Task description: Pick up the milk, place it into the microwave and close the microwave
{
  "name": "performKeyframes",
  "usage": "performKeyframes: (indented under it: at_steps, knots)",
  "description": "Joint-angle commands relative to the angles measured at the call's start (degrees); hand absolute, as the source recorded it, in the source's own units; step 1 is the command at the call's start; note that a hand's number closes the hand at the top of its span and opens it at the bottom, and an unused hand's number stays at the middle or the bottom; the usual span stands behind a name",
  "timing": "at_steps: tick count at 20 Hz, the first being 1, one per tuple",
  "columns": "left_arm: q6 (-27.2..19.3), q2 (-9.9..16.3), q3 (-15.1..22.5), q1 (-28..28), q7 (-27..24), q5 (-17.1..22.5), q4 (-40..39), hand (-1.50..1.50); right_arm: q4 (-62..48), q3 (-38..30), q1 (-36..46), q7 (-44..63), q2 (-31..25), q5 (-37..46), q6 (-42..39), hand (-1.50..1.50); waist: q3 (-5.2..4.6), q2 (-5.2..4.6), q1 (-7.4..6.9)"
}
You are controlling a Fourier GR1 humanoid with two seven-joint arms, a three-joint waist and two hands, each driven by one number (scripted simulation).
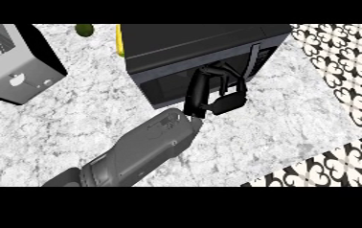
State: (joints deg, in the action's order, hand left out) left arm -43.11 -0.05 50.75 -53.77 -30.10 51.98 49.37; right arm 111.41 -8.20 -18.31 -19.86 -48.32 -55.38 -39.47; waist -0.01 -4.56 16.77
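Note:
The black microwave (191, 42) stands at the back middle of the marble counter (84, 121). Its door (166, 85) lies flat against the front, with the handle (252, 62) and control panel at the right. My left hand (225, 102) rests against the door's front near the handle side, fingers (200, 88) bent and curled over in front of it, holding nothing. Its grey forearm (145, 148) comes in from the lower left. No milk shows anywhere in view. My right hand is out of view.
A grey and black box-shaped appliance (25, 64) stands at the far left. A green fruit (84, 29) lies at the back, and something yellow (120, 42) peeks out behind the microwave's left side. The counter ends at the right, by patterned tiles (332, 59).

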Motion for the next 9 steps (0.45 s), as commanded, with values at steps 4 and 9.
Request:
performKeyframes:
  at_steps: [4, 9]
  knots:
    - [0.21, 0.05, -3.96, -2.46, -1.47, 2.28, -7.11, 1.5, 0.83, -0.07, -0.08, 0.17, -0.31, -1.22, -0.54, -1.5, -0.07, -0.97, 0.48]
    - [-0.38, 0.05, -3.88, -2.95, -2.61, 3.35, -7.45, 1.5, 1.39, 0.13, -0.29, 0.88, -0.95, -1.61, -0.93, -1.5, -0.03, -0.94, 0.71]
